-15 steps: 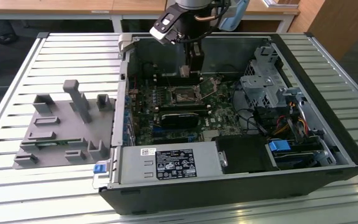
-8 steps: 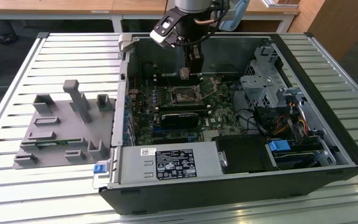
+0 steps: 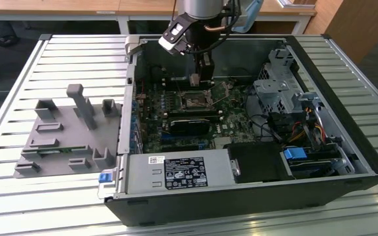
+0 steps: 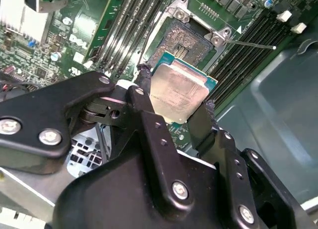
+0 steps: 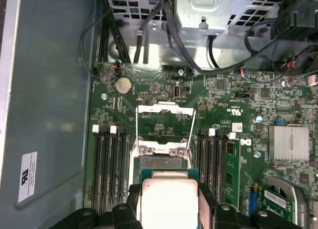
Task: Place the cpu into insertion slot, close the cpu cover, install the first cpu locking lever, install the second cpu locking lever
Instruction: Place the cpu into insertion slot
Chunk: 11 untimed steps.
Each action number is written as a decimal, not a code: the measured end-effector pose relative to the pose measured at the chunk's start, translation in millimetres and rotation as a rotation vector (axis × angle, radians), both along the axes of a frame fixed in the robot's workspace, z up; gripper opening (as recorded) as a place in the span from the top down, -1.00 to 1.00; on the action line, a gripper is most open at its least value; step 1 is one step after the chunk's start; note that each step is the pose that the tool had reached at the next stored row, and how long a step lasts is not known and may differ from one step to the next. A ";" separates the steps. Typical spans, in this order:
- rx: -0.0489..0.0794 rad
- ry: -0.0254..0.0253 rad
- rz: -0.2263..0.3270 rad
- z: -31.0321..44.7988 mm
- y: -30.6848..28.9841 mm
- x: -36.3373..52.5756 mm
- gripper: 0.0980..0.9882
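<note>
an open computer case point(image 3: 241, 209) lies on its side on a slatted table point(image 3: 77, 49), its motherboard point(image 3: 235, 105) facing up so the arm can reach in from above. the gripper point(image 4: 175, 92) is clamped on the cpu point(image 5: 169, 201) by two opposite edges, likely to keep its underside clear, hovering just short of the insertion slot point(image 4: 181, 40). the cpu cover point(image 5: 164, 108) stands flipped back, leaving the slot bare. a white sticker point(image 3: 183, 173) on the power supply point(image 3: 143, 172) carries print too small to read.

Arm point(image 3: 202, 7) vert. from above, wrist down, gripper point(image 4: 176, 90) w/ both fingers point(image 4: 149, 119) tight on opp. cpu point(image 4: 179, 95) edges
</note>
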<state>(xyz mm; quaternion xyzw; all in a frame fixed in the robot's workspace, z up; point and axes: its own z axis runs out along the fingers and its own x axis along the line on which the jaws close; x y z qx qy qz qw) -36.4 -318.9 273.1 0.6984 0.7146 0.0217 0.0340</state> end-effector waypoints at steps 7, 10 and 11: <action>0.000 0.0000 0.019 -5.2 0.2 0.1 0.00; 0.000 0.0001 0.020 -9.3 0.3 0.1 0.00; 0.000 0.0001 0.020 -11.1 0.4 0.1 0.00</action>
